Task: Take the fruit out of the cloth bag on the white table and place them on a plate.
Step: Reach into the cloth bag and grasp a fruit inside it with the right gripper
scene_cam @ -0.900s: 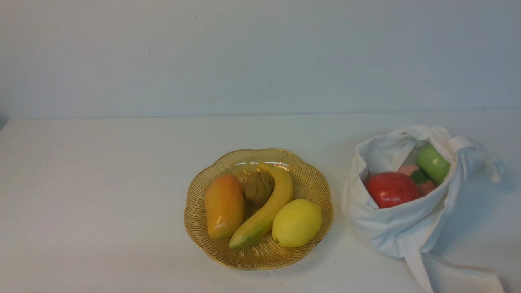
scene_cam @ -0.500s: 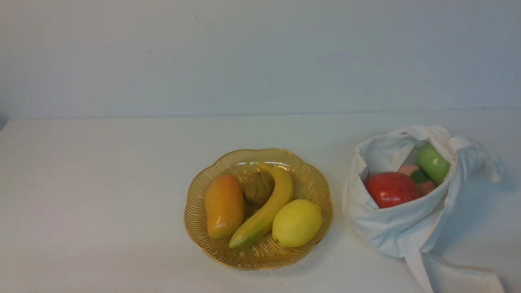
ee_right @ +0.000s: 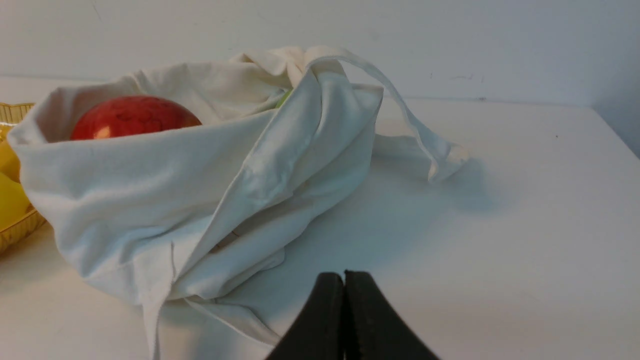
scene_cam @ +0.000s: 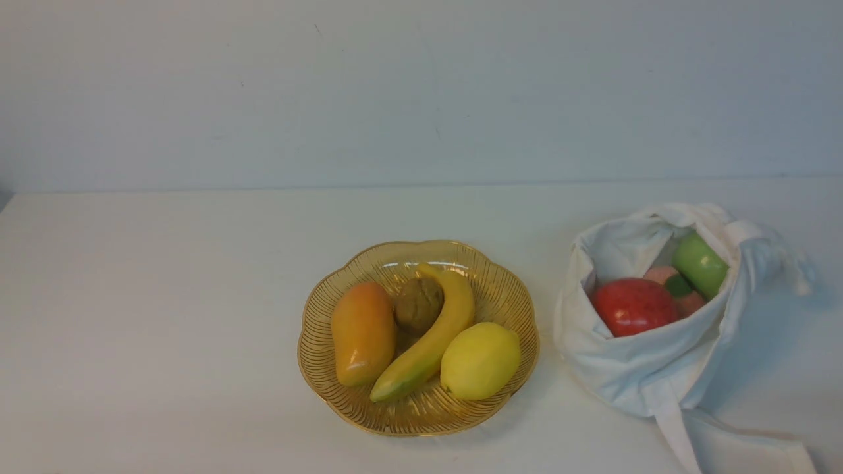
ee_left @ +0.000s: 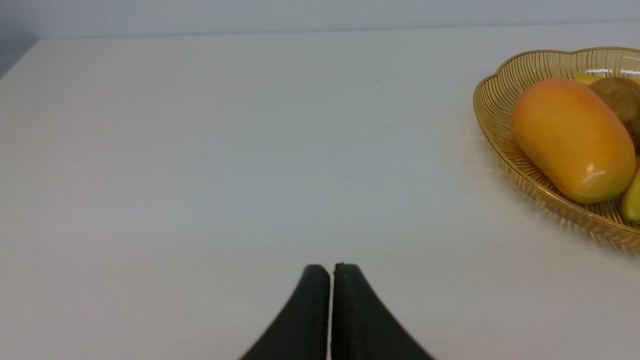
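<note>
Leaving left pincer (ee_left: 330, 270), closed on nothing, off the crowded plate (scene_cam: 508, 295), and taking the red apple (scene_cam: 633, 306), foremost in the bag (scene_cam: 658, 375) just right of it, by opening right pincer (ee_right: 344, 276), likewise closed and empty, wide from above.

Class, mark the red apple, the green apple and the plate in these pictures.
red apple (scene_cam: 633, 306), front view, middle of its visible skin.
green apple (scene_cam: 700, 264), front view, centre of its exposed side.
plate (scene_cam: 504, 296), front view, bare ribbed wall on its right.
</note>
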{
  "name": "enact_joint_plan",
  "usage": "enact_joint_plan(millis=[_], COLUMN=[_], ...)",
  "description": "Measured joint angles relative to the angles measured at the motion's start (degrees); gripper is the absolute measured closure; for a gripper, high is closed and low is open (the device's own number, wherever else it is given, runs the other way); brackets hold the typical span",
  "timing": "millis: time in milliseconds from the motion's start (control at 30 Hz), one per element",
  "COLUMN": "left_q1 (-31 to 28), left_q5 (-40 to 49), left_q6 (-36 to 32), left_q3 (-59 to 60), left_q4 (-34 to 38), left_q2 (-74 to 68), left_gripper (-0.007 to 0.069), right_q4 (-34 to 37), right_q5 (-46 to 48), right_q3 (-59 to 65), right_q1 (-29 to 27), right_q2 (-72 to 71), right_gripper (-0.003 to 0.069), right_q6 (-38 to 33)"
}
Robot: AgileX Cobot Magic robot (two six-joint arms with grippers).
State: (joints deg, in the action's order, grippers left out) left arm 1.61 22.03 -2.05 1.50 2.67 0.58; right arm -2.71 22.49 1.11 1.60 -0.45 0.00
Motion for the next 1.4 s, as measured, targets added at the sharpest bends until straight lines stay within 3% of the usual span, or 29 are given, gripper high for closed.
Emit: enact_joint_plan(millis=[700, 1033, 1300, 1400], left_q1=[0.0, 0.0, 0.0, 0.0], left_q5=[0.0, 0.0, 0.0, 0.0], left_q6=[0.0, 0.0, 0.0, 0.0], left_q3=[0.0, 0.0, 0.0, 0.0], left_q4=[0.0, 0.0, 0.0, 0.0], left_q2=[0.0, 0.0, 0.0, 0.0], left_gripper=[0.0632, 0.0632, 0.0632, 0.0632], right_q4=[2.2, 29.9, 37.2, 37.7], right_q5=[-1.8, -21.4, -26.8, -24.3], right_q3=[0.2, 0.6, 0.5, -2.8], right_q1=[0.0, 0.0, 0.0, 0.0], right_q2=[0.0, 0.0, 0.0, 0.0], right_gripper=[0.0673, 0.0673, 0.0673, 0.0673], right_q6=[1.2, 11.3, 12.9, 12.5])
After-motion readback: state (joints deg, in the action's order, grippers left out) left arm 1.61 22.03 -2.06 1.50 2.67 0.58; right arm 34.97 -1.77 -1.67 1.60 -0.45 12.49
